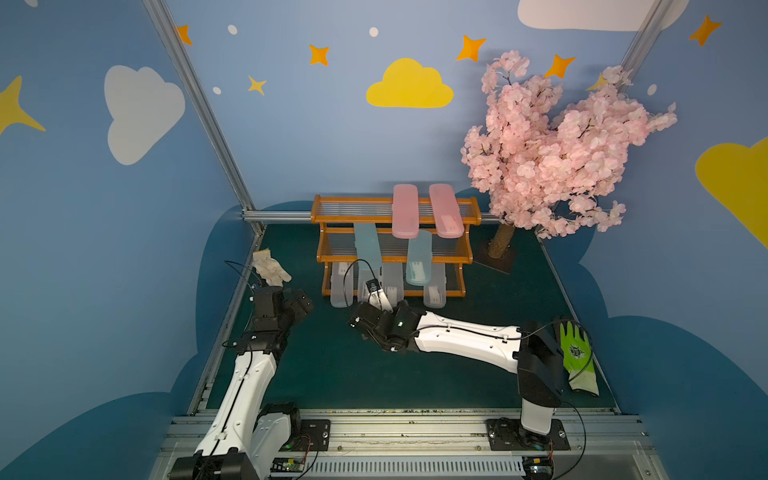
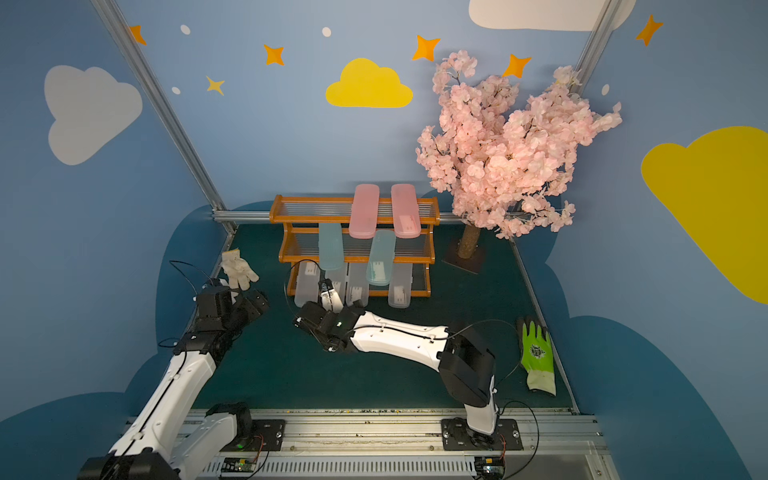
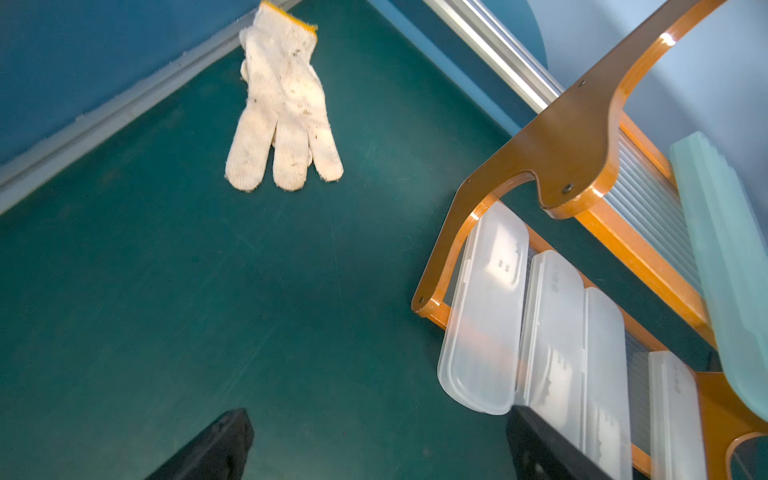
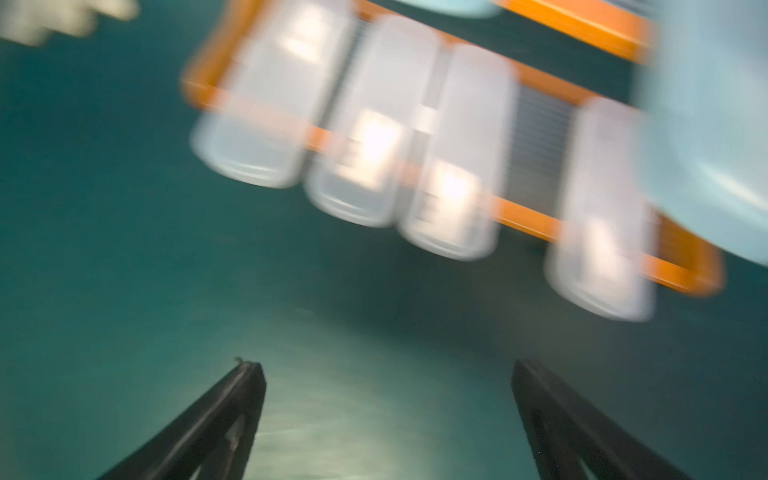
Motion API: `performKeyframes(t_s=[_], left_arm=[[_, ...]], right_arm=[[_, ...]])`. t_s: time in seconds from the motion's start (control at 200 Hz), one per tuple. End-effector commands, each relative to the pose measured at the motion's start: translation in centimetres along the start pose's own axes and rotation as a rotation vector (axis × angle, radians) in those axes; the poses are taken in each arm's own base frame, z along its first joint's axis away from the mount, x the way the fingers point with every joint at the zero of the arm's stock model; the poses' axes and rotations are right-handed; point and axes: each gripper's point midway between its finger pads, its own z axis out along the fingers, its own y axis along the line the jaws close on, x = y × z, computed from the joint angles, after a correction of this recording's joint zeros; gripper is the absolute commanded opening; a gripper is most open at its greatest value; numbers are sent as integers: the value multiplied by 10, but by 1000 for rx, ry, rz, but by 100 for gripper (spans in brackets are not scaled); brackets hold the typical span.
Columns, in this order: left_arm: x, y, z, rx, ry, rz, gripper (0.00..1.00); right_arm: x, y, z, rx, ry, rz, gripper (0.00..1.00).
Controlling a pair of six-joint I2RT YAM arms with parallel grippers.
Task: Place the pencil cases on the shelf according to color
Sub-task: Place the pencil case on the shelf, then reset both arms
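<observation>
The orange-brown shelf (image 1: 316, 216) stands at the back of the green mat. Two pink pencil cases (image 1: 405, 212) (image 1: 445, 212) lie on its top tier and two pale blue ones (image 1: 367, 245) (image 1: 419, 259) on the middle tier. Several clear ones (image 1: 341, 291) (image 4: 370, 137) lie side by side on the bottom tier. My right gripper (image 4: 386, 368) is open and empty just in front of the bottom tier (image 1: 376, 305); its wrist view is blurred. My left gripper (image 3: 378, 415) (image 1: 300, 303) is open and empty over the mat, left of the shelf.
A white knit glove (image 1: 270, 268) lies by the left wall. A green glove (image 1: 575, 353) lies at the right edge, beside the right arm. A pink blossom tree (image 1: 552, 153) stands on a dark base (image 1: 496, 255) right of the shelf.
</observation>
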Motion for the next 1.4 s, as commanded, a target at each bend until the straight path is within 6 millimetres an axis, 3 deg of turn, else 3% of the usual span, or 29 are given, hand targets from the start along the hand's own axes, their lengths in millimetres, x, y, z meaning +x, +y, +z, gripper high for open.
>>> performKeyframes(t_s=[0.0, 0.185, 0.34, 0.486, 0.536, 0.596, 0.811, 1.046, 1.222, 1.397], left_arm=[[-20, 8, -6, -61, -152, 94, 100], [-25, 22, -3, -115, -250, 131, 100], [-28, 23, 7, -130, -277, 172, 100], [-30, 27, 21, -161, -300, 189, 100], [-29, 28, 28, -172, -302, 217, 100], [-28, 31, 37, -195, -308, 247, 100], [-25, 30, 65, -185, -376, 350, 100], [-18, 17, 79, -143, -291, 403, 100], [-16, 14, 74, -80, -371, 358, 100], [-9, 1, 95, -38, -286, 412, 100]], right_arm=[[10, -86, -18, 266, -28, -64, 99], [28, -157, -31, 263, -20, 22, 99], [28, -190, -24, 97, -100, 108, 99], [26, -247, -14, 167, -231, 172, 99], [27, -272, -9, 213, -243, 225, 99], [44, -294, 10, 243, -216, 267, 99], [67, -349, 59, 406, -126, 332, 99], [72, -352, 124, 348, -100, 281, 99], [71, -348, 137, 246, -158, 311, 99], [75, -347, 134, 133, -198, 352, 99]])
